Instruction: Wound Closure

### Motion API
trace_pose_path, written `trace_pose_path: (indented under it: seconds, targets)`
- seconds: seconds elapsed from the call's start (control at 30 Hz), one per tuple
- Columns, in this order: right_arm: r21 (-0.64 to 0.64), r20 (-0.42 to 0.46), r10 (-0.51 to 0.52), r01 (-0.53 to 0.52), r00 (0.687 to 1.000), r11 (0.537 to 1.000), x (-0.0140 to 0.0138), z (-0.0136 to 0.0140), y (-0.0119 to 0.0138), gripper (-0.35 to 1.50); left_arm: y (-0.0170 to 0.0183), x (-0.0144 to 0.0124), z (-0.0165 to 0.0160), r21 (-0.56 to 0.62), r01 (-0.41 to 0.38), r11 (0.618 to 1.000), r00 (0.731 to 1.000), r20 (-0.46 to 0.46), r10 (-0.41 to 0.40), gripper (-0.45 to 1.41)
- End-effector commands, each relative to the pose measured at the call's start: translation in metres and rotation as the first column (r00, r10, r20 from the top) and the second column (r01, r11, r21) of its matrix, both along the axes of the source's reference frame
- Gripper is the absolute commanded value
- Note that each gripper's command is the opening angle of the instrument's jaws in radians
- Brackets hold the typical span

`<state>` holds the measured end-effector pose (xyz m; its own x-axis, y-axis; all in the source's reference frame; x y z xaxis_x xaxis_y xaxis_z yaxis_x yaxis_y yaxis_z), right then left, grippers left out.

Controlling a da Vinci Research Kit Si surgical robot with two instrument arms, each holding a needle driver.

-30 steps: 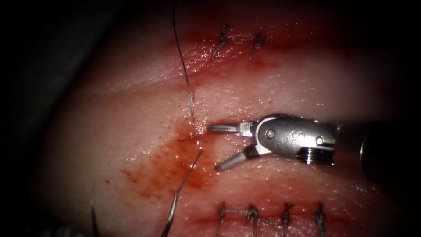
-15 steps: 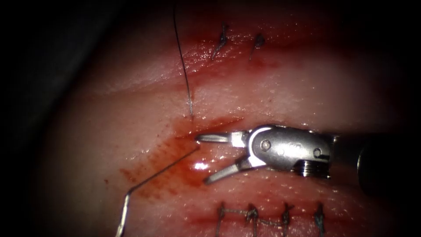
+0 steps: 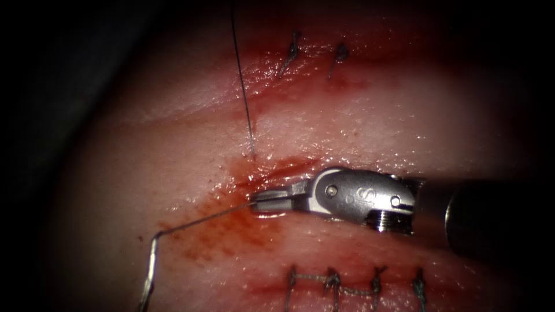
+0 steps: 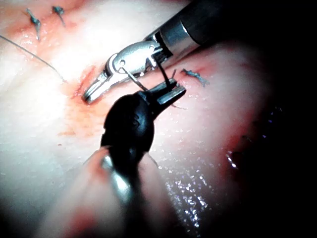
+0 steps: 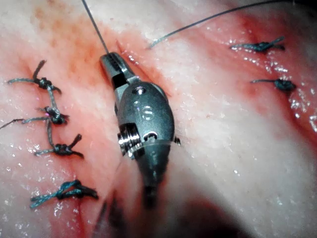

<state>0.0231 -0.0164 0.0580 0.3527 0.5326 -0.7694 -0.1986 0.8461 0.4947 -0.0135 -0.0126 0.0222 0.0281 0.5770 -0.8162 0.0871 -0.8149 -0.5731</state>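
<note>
My right tool (image 3: 258, 202) lies across the tissue (image 3: 173, 144) from the right, jaws shut on the thread (image 3: 208, 218) where it leaves the red-stained left end of the cut (image 3: 289, 166). From there the thread runs down-left to the needle (image 3: 149, 271), a silver piece outside the tissue that hangs toward the frame's lower edge. A second strand (image 3: 243, 86) drops from above into the tissue just above the jaws. The right wrist view shows the shut right tool (image 5: 109, 60) with thread (image 5: 94, 25) leading away. My left tool (image 4: 173, 91) is a dark, shut shape, seemingly gripping the needle.
A row of knotted stitches (image 3: 352, 283) closes the cut below the right tool, and two more knots (image 3: 318, 55) sit above it. Red fluid (image 3: 219, 231) stains the tissue left of the jaws. The right tool's shaft (image 3: 491, 219) fills the right side.
The right tool's jaws were wide open; they slid left and down and closed on the thread. The needle swung out to the left, drawing the thread flatter across the tissue.
</note>
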Motion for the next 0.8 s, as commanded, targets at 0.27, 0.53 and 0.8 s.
trace_pose_path:
  seconds: [0.27, 0.53, 0.8]
  targets:
    - [0.127, -0.011, 0.021, -0.019, 1.000, 0.992, 0.0020, -0.0035, -0.0025, -0.35, 0.0017, 0.0010, 0.0037, -0.047, 0.104, 0.993, 0.979, -0.170, -0.111, -0.45]
    - [0.183, -0.044, -0.026, 0.034, 0.999, 0.983, 0.0046, -0.0075, -0.0056, -0.35, 0.0031, 0.0022, 0.0080, -0.091, 0.171, 0.981, 0.926, -0.326, -0.192, -0.45]
    - [0.198, -0.076, -0.042, 0.056, 0.996, 0.979, 0.0066, -0.0096, -0.0066, -0.35, 0.0037, 0.0033, 0.0081, -0.112, 0.181, 0.977, 0.905, -0.369, -0.210, -0.45]
